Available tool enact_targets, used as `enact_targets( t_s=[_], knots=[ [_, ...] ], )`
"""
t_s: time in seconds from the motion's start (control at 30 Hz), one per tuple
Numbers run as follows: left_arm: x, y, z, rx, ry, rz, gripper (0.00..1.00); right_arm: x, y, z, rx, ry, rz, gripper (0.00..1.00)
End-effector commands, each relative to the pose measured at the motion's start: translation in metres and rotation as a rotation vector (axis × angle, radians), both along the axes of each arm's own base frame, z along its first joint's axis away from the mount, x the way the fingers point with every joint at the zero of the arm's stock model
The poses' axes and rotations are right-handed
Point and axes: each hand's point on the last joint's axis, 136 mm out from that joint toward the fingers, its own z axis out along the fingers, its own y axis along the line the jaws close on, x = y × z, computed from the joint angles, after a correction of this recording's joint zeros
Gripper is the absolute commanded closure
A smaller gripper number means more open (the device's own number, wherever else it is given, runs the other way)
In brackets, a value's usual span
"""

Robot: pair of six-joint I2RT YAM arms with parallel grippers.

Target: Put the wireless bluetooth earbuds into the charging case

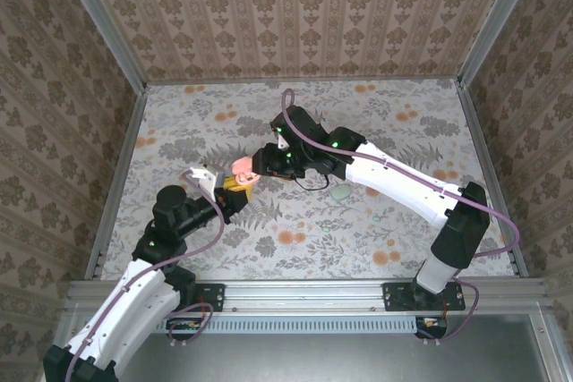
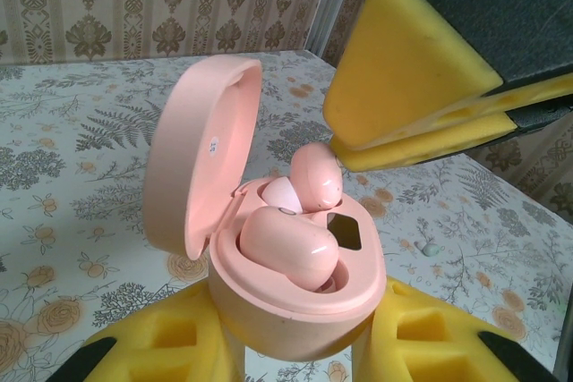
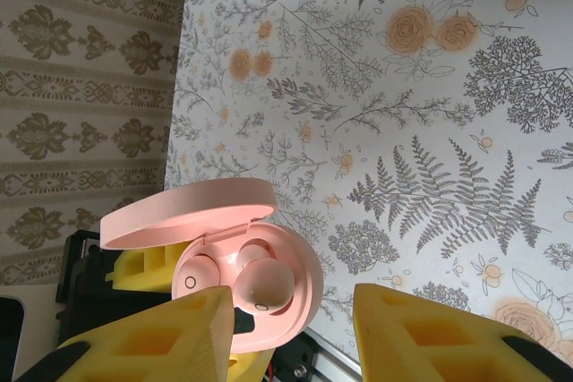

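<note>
My left fingers (image 2: pixel 152 346) are clamping the open pink plastic charging case (image 2: pixel 295 301); my right fingers (image 2: pixel 403 69), slightly apart, are hovering beside the tilted pink earbud (image 2: pixel 315 176), which is needing a straight downward press.

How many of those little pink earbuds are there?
2. Both are in the open pink case: the nearer earbud lies low in its socket, the farther earbud sticks up. The lid could hide more.
</note>
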Motion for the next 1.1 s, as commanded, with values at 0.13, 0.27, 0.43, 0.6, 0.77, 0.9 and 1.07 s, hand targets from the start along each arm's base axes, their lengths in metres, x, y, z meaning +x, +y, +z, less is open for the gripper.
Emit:
enact_targets(
  t_s=[0.13, 0.27, 0.43, 0.6, 0.77, 0.9, 1.07],
  knots=[
    [-0.003, -0.002, 0.015, -0.004, -0.047, -0.017, 1.0, -0.001, 0.01, 0.013, 0.039, -0.015, 0.011, 0.6],
    [-0.003, -0.002, 0.014, -0.003, -0.043, -0.019, 1.0, -0.002, 0.015, 0.013, 0.045, -0.015, 0.019, 0.6],
    [-0.004, -0.003, 0.013, -0.002, -0.04, -0.023, 1.0, -0.002, 0.019, 0.013, 0.045, -0.013, 0.024, 0.6],
    [-0.004, -0.003, 0.013, -0.002, -0.039, -0.025, 1.0, -0.002, 0.025, 0.01, 0.04, -0.009, 0.035, 0.6],
    [-0.005, -0.003, 0.012, 0.002, -0.036, -0.028, 1.0, -0.003, 0.026, 0.007, 0.029, -0.002, 0.039, 0.61],
    [-0.005, -0.003, 0.012, 0.008, -0.038, -0.03, 1.0, -0.003, 0.023, 0.006, 0.016, -0.011, 0.033, 0.67],
    [-0.005, -0.004, 0.012, 0.012, -0.04, -0.032, 1.0, -0.003, 0.023, 0.002, 0.003, -0.004, 0.035, 0.68]
  ],
)
